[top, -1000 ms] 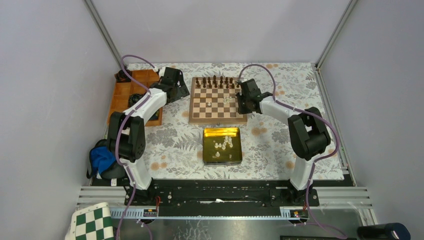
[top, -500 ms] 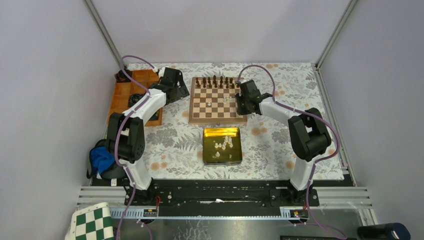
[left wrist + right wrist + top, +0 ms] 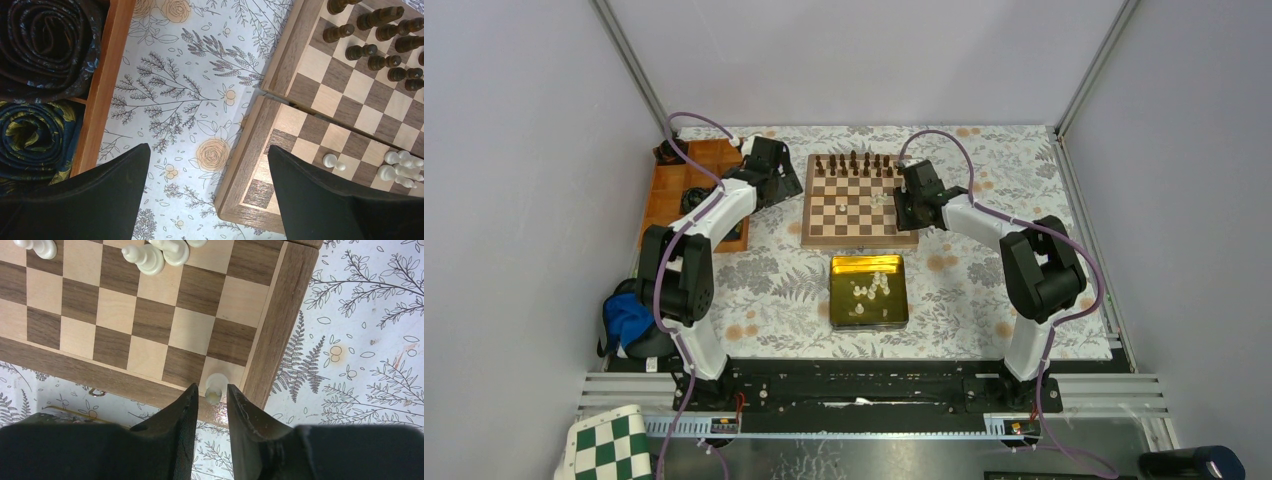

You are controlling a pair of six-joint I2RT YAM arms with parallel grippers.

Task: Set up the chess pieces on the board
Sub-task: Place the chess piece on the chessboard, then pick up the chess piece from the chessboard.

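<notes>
**Right tool around a corner piece, left tool wide apart**

We see the board (image 3: 860,241) in the middle-far part of the floral tabletop (image 3: 984,290). It is square wood with dark brown and cream squares and a tan rim. It looks hinged, with a seam across the left rim in the left wrist view.

The dark brown pieces (image 3: 854,163) fill the two far rows. Only a few cream pieces (image 3: 150,257) are on the squares: a tight cluster toward the right side and a lone one further left. They are glossy and off-white, with round bases. More of them lie in the gold tin (image 3: 884,318), just near of the board.

The right tool (image 3: 212,390) is at the near-right corner. Its fingers stand narrowly apart, with one cream piece (image 3: 214,382) upright between the tips on the cream corner square, beside the rim. We see a sliver of gap on each side and no clamp on it.

The left tool (image 3: 208,150) has its fingers spread wide and holds nothing. It hangs above the tabletop between the board's left rim and the orange tray (image 3: 107,75). The tray holds rolled dark cloths (image 3: 45,45).
</notes>
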